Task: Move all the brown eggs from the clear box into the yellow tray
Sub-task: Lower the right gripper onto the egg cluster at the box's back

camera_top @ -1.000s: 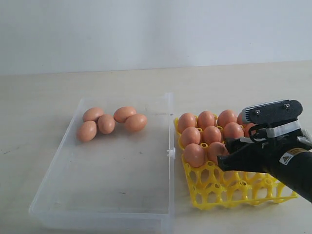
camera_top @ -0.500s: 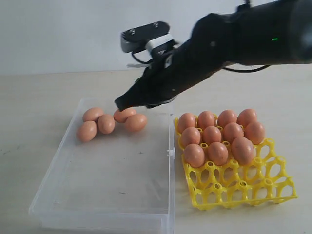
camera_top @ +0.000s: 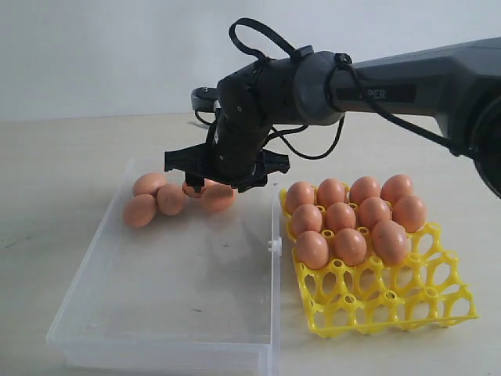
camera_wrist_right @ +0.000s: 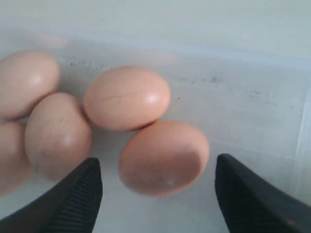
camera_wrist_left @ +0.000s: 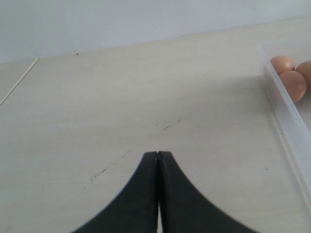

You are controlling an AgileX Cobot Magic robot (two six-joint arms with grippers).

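Your right gripper (camera_top: 226,168) hangs empty, jaws spread wide, over five brown eggs (camera_top: 170,199) in the clear box (camera_top: 196,313). This is the pick: the nearest egg (camera_wrist_right: 164,158) lies between the fingers, so lower and close gently. Only the right wrist view shows that alignment. Only the exterior view shows the part-filled yellow tray (camera_top: 391,305) off to the gripper's side. Your left gripper (camera_wrist_left: 158,154) is pinched shut.
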